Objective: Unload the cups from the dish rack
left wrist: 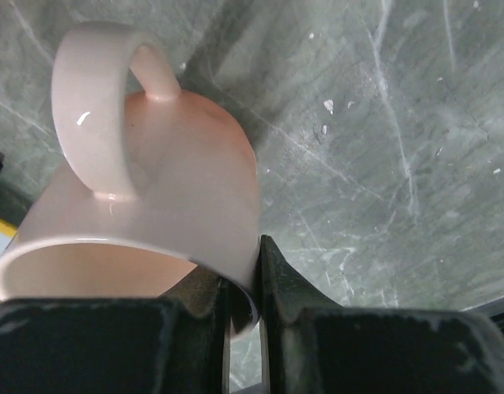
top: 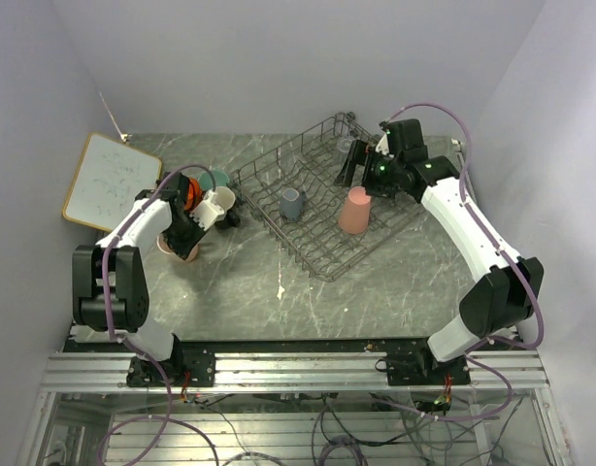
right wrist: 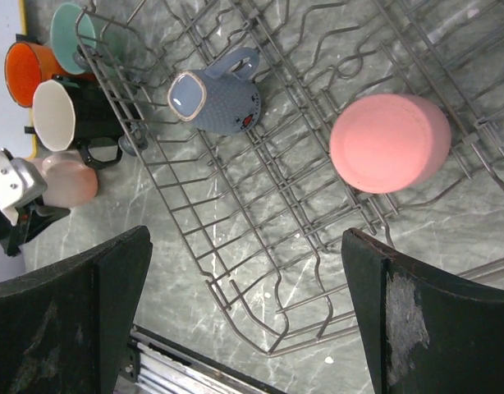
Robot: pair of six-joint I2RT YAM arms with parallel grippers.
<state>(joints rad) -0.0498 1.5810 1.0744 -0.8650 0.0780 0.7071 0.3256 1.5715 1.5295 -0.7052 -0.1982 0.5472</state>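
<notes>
Dish rack [top: 317, 235] — grey-blue cup [top: 291, 202], pink tumbler [top: 354, 210] inside | left end effector [left wrist: 244, 305] pinches pale pink mug [left wrist: 182, 168] | right end effector [right wrist: 245, 246] wide open

Grey marble-look counter [top: 240, 282], white scratches. Plain pale walls [top: 279, 58] on three sides. Wood-framed whiteboard [top: 109, 182] lying far left. Silver metal rails [top: 298, 371] along near edge.

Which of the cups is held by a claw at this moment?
The pale pink mug: the left claw pinches its rim. No other cup is gripped.
</notes>
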